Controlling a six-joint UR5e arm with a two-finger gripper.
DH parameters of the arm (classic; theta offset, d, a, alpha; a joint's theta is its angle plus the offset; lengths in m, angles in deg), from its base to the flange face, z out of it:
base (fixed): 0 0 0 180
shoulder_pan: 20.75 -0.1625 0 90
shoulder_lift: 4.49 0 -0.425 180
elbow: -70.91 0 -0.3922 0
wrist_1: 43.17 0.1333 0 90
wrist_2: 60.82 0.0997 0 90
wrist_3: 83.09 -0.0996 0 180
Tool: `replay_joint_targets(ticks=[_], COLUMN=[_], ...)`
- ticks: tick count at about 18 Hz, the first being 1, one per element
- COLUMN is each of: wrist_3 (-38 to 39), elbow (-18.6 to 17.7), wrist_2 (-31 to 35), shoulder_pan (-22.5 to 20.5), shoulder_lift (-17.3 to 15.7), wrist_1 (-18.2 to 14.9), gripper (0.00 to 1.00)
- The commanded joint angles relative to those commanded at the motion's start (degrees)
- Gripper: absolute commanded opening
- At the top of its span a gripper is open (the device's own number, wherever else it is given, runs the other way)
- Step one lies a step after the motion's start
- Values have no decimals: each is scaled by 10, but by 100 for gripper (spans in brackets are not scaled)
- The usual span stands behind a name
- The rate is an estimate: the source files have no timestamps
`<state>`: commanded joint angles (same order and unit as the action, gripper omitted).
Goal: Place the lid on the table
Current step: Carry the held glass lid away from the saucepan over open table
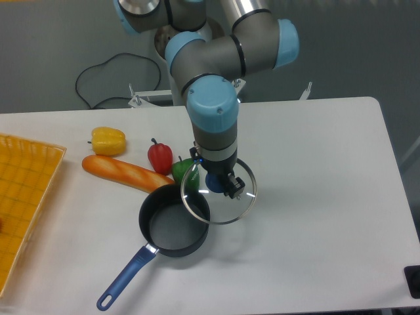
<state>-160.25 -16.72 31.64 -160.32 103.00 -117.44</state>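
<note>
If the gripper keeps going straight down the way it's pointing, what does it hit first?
Probably the bare table. The gripper points down, shut on the lid by its knob, so the lid would land first, mostly right of the pan. Its left edge may overlap the pan's rim; depth is unclear.

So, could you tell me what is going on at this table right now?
The robot arm's gripper holds a glass lid by its blue knob, above the white table. The lid overlaps only the right edge of the dark pan it belongs to. A bread roll, a red pepper, a yellow pepper and a yellow tray lie to the left.
</note>
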Motion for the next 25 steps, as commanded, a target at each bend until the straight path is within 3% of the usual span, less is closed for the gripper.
replay_joint_targets(ticks=[8, 13, 20, 23, 25], wrist_3=[-127, -151, -169, -174, -174], elbow=[-22, -54, -58, -74, -76], wrist_2=[0, 0, 15, 18, 18], shoulder_pan=[-73, -101, -110, -111, -115], shoulder_lift=[5, 19, 35, 48, 54], wrist_1=[6, 75, 85, 126, 132], gripper=[52, 52, 52, 52, 52])
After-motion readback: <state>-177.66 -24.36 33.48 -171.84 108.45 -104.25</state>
